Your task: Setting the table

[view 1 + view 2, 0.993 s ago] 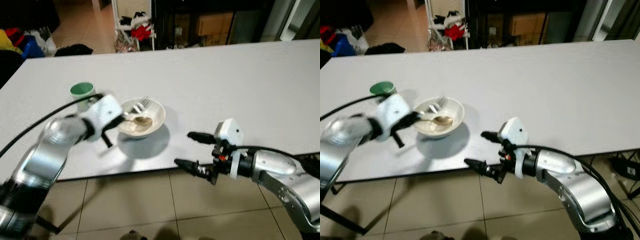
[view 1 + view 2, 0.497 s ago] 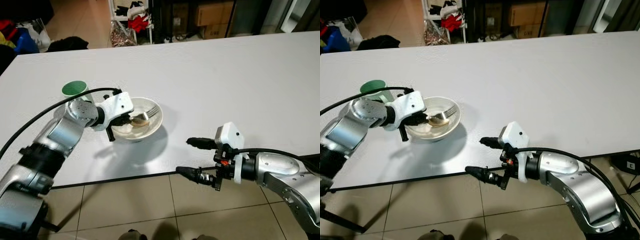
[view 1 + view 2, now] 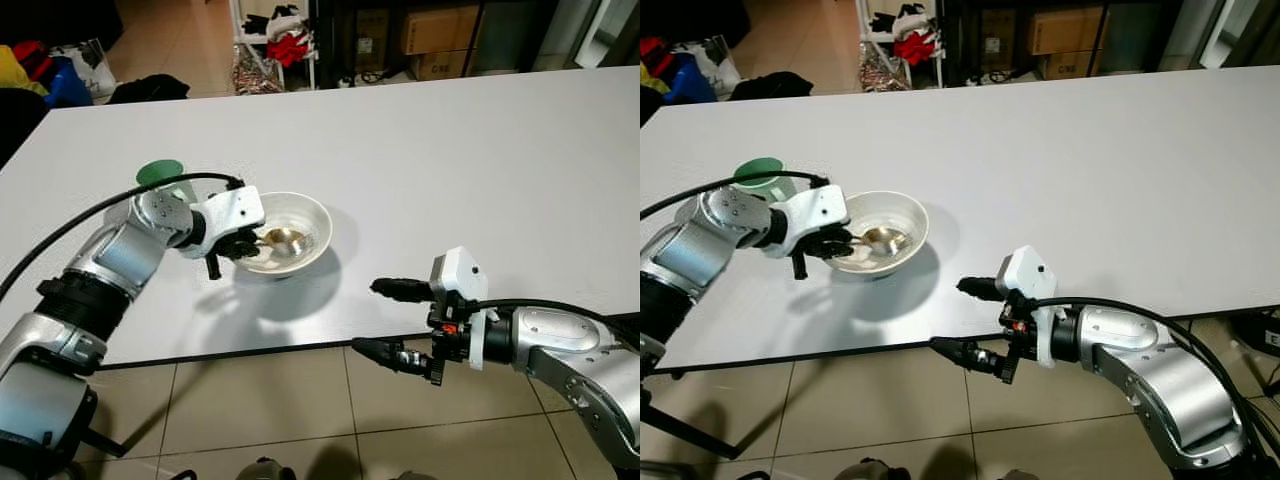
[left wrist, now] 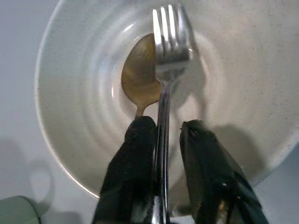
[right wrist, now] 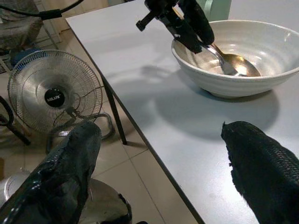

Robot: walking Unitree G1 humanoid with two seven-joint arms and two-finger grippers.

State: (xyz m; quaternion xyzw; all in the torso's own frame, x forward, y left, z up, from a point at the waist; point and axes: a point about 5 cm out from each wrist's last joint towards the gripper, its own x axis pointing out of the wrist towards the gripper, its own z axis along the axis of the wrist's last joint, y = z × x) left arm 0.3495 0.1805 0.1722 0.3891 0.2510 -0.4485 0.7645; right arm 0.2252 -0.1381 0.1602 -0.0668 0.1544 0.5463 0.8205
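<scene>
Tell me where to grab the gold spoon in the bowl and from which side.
Grip the gold spoon by its handle, coming over the bowl's rim from the robot's left. Its scoop lies in the bowl's middle and its handle runs back to that rim, beside the fork that lies between the left end effector's open fingers, so the hold is probably cramped.

1. You get bright, even light from overhead; the white worktop [image 3: 480, 160] shows no harsh glare.
2. You see a soft grey shadow spread beside the bowl [image 3: 290, 235] towards the worktop's near edge.
3. Your head views are sharp.
4. In your right wrist view, the near black fingers [image 5: 261, 163] are out of focus.
</scene>
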